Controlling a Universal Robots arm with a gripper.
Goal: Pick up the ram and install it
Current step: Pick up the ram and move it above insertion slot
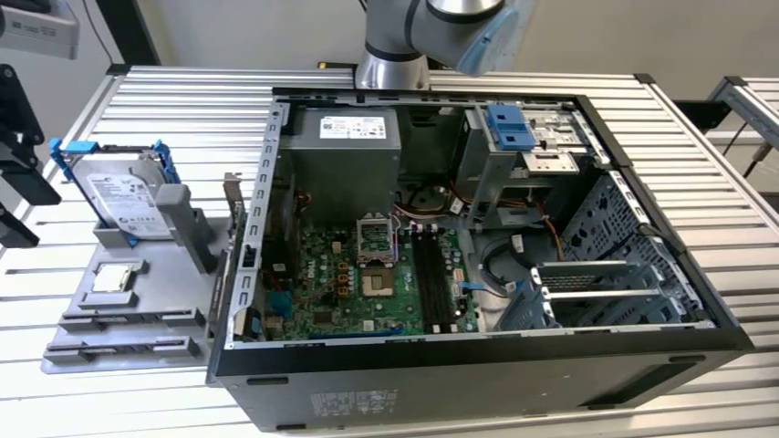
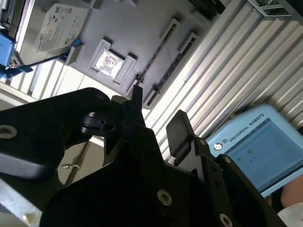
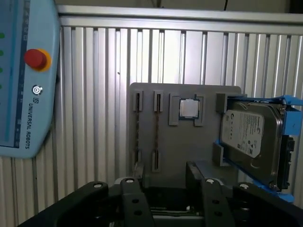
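Two ram sticks stand on edge in the slotted holders of a grey tray [image 3: 189,151]; in the first wrist view one ram [image 3: 137,132] lies beside the other [image 3: 156,135]. In the second wrist view the same ram sticks [image 2: 158,54] run as thin dark strips across the tray. My gripper [image 3: 161,175] hovers above the tray's ram end, open, with nothing between its black fingers [image 2: 177,127]. In the exterior view the tray [image 1: 91,315] lies left of the open computer case [image 1: 487,356], whose black memory slots [image 1: 429,274] sit on the green motherboard.
A silver hard drive in a blue frame [image 3: 251,137] and a small square processor [image 3: 189,109] share the tray. A blue teach pendant [image 3: 23,71] lies on the slatted metal table [image 3: 94,94]. The arm [image 1: 396,46] rises behind the case.
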